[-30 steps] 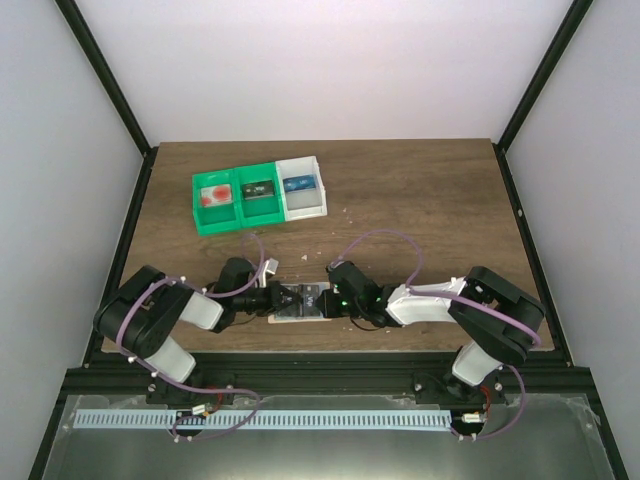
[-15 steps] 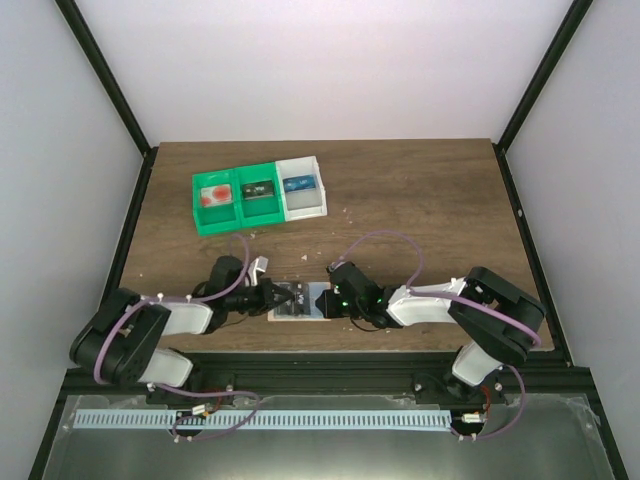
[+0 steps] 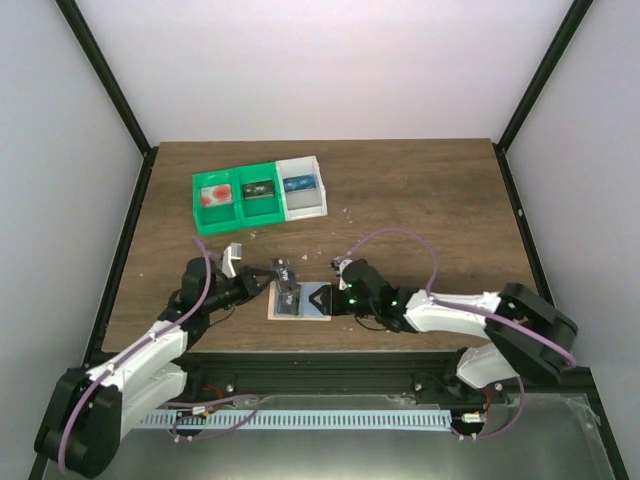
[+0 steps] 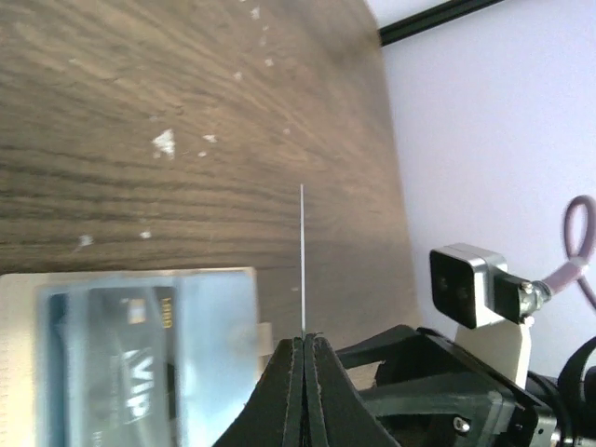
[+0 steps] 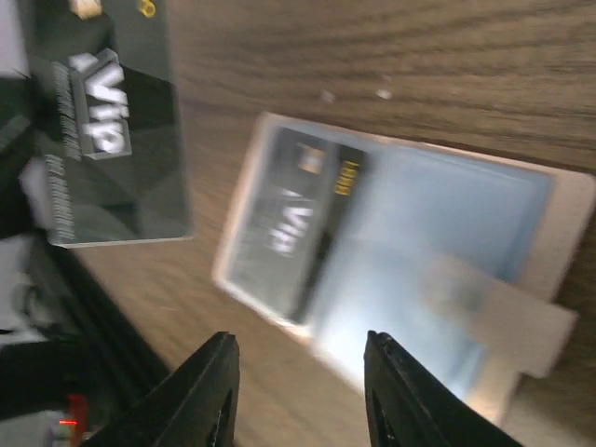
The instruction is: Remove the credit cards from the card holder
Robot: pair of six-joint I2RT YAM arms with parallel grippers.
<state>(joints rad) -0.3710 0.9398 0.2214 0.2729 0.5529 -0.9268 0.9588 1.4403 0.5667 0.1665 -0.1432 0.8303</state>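
Observation:
The card holder (image 3: 296,306) lies open and flat near the table's front edge, tan-rimmed with grey-blue pockets (image 5: 438,223). A dark credit card (image 5: 289,219) marked VIP sits in its left pocket. My left gripper (image 3: 268,275) is shut on another dark VIP credit card (image 5: 102,121), held clear of the holder at its left. In the left wrist view that card (image 4: 303,261) shows edge-on as a thin line above the shut jaws. My right gripper (image 5: 298,340) hangs open just above the holder's right part, with nothing between its fingers.
At the back left stand a green tray (image 3: 222,220) and a white tray (image 3: 305,206) side by side. They hold a red card (image 3: 214,196), a dark card (image 3: 259,190) and a blue card (image 3: 298,184). White crumbs dot the wood.
My left gripper has drawn back to the left, pulling the dark card out of the holder. The right gripper has opened and let go of the holder.

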